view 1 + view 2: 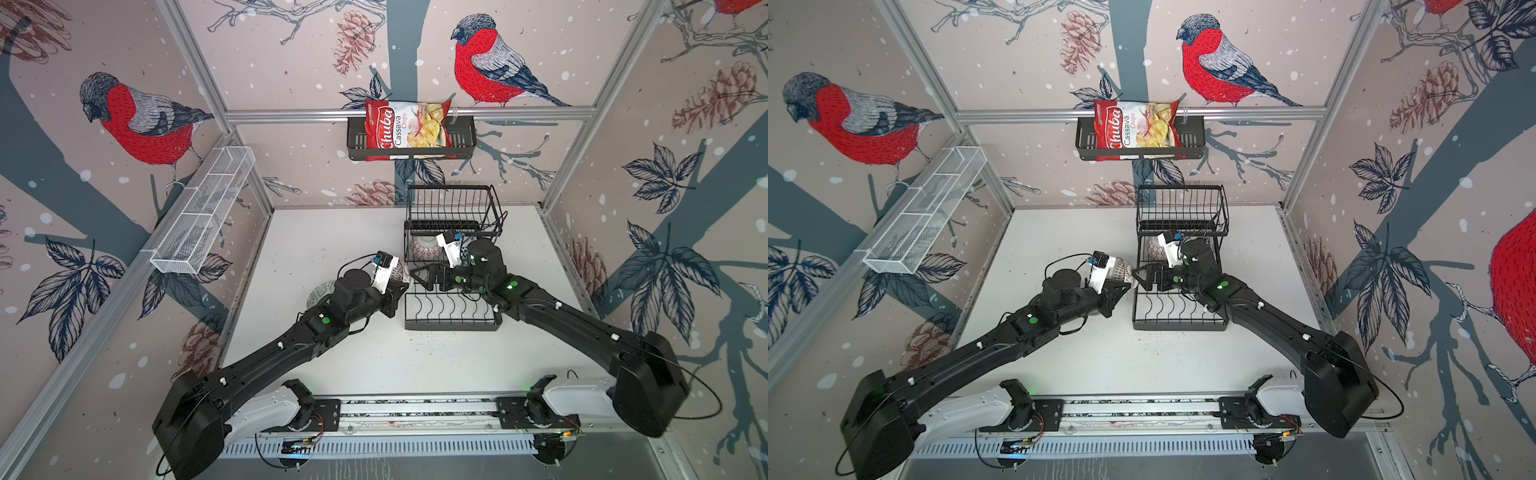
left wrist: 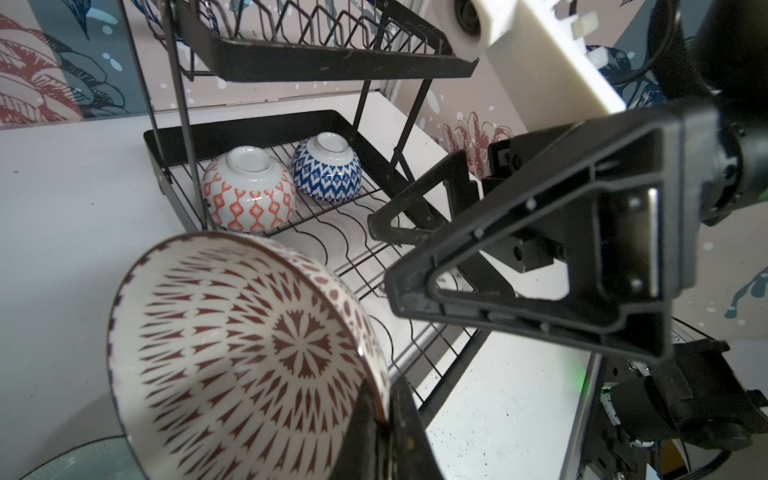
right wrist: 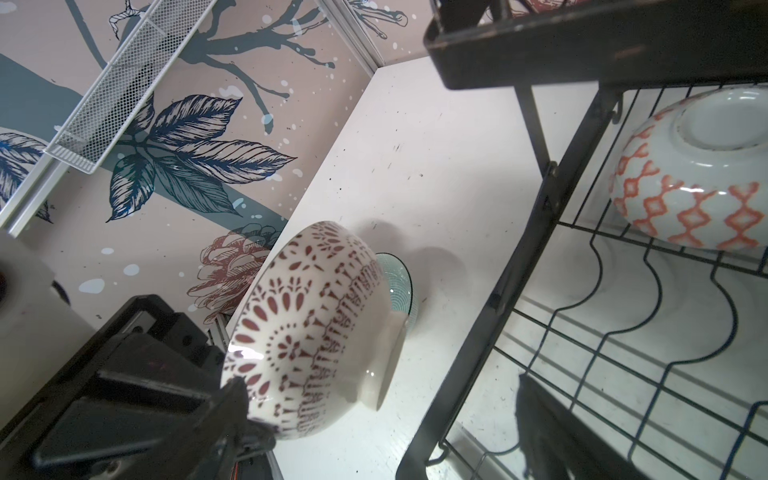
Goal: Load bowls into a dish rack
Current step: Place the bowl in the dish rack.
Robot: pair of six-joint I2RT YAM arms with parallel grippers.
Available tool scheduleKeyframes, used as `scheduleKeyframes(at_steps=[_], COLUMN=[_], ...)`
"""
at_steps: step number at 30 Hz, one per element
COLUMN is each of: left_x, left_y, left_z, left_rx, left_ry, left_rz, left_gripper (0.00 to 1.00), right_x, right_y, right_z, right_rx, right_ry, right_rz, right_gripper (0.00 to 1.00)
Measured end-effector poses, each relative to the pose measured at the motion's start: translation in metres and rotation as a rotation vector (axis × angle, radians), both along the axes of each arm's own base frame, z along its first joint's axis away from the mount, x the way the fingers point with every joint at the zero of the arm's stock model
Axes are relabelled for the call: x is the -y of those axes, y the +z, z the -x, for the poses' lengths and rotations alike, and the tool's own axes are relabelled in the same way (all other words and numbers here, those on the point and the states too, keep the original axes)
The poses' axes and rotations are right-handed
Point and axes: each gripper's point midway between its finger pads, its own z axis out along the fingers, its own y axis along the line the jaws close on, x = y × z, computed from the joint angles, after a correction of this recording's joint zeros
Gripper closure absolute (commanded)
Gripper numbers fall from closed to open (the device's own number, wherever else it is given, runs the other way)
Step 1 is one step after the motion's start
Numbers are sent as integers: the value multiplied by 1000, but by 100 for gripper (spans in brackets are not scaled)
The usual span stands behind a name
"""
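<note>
A brown bowl (image 2: 241, 353) is gripped at its rim by the left claw (image 2: 384, 409), whose jaws are closed on the wall. It is held off the table, tipped on its side, with its foot turned toward the rack (image 1: 453, 326). In a top view it is seen just beside the rack's nine-o'clock edge. The right claw (image 1: 417, 277) is spread wide and empty. It is poised over the rack base and aimed at nine o'clock, near the bowl's foot but apart from it. An orange bowl (image 2: 249, 195) and a blue bowl (image 2: 328, 170) are already set upside down at the twelve-o'clock end of the base, beneath the raised basket (image 1: 453, 208). A teal bowl (image 3: 399, 286) is left on the table, at about nine o'clock from the held one.

The step in hand is judged to be the carrying of a third bowl to the rack, probably by a handover. Next, the bowl must be brought between the open jaws, or over the wavy dividers (image 1: 449, 309) at six o'clock. It should be released only once supported, with the rack's uprights kept clear.
</note>
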Motion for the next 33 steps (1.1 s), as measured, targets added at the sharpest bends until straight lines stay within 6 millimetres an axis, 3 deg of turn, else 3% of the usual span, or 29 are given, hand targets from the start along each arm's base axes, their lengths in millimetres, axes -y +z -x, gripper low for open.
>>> scheduleKeyframes(at_steps=[7,15,22,33], left_x=[14,25,37,51], left_y=[0,0,-7,-4], left_z=[2,4,6,4], left_rx=[-10,-6,-15,0], left_ry=[-42,-71,-95,-119], left_rz=[36,45,37,53], left_gripper=[100,100,100,100], right_x=[7,9,15,23], right_y=[5,-4,8,0], right_z=[6,11,18,17], right_rx=[-5,-52,-29,-76], right_ry=[0,11,20,-7], right_rz=[-25,-31,-63,-61], right_gripper=[0,0,0,0])
